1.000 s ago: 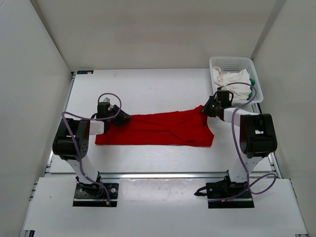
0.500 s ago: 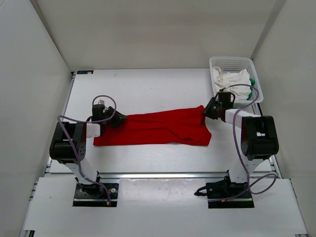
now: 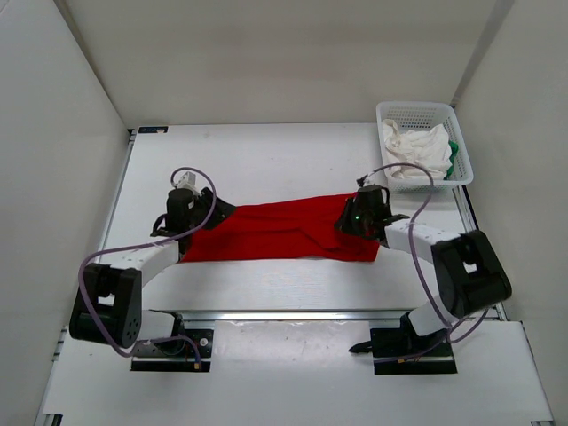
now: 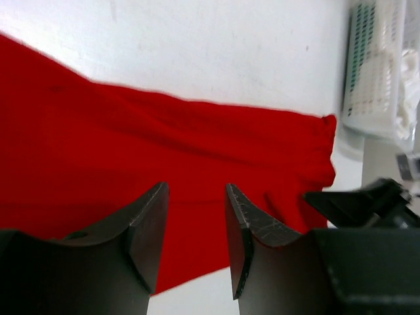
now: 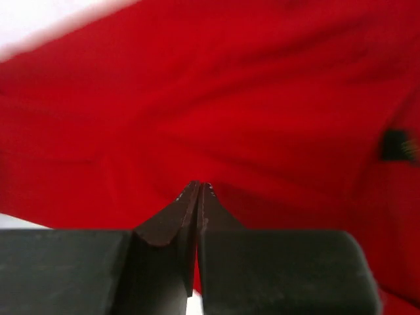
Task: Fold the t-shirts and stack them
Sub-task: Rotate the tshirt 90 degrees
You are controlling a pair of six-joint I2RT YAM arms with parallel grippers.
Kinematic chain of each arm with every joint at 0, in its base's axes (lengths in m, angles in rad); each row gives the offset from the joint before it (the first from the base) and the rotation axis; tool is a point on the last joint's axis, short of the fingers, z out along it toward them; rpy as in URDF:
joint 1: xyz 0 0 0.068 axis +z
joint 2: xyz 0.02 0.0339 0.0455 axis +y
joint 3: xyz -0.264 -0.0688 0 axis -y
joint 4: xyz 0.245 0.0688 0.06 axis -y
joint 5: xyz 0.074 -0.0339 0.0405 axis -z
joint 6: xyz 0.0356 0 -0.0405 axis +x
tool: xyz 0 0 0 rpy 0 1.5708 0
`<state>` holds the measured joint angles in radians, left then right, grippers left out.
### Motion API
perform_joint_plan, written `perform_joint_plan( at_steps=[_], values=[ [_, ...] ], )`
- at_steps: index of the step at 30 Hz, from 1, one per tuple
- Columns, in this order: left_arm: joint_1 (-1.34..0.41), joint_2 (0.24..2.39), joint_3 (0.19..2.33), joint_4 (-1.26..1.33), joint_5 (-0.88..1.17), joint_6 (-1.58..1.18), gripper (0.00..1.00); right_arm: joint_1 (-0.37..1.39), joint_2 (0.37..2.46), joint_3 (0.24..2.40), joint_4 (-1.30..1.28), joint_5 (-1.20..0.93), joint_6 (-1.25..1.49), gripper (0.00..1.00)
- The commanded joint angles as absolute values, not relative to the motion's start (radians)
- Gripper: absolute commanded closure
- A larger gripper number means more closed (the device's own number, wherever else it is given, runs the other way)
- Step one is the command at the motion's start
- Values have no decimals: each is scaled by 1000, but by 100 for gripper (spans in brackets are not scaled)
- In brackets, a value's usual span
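Red t-shirt (image 3: 275,232) lies beneath left gripper (image 4: 195,191), jaws parted; right gripper (image 5: 197,186), jaws together.

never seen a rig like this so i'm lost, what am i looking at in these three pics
This is a robot: a left arm and a right arm bolted at the near edge of a white table. The wide picture looks down from above and behind them. The other two come from a camera on each wrist, so the dark shapes at the bottom are that arm's own fingers. A red t-shirt lies stretched across the table. A white mesh basket in the far right corner holds a white t-shirt and some green cloth. The left pincer is open above the red shirt. The right pincer is shut, right at the shirt; whether it pinches cloth I cannot tell.
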<state>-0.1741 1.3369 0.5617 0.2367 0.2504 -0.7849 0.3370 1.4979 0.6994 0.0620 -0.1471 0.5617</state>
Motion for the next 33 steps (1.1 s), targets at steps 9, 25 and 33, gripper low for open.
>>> perform_joint_plan(
  at_steps=[9, 25, 33],
  values=[
    [-247, 1169, 503, 95, 255, -684, 48, 307, 2143, 1425, -136, -210, 517, 100],
    [-249, 945, 485, -156, 166, -600, 50, 465, 1788, 1550, -259, -284, 400, 68],
    [-186, 842, 508, -241, 181, -563, 50, 705, 1755, 1117, 121, -237, 603, 66]
  ],
)
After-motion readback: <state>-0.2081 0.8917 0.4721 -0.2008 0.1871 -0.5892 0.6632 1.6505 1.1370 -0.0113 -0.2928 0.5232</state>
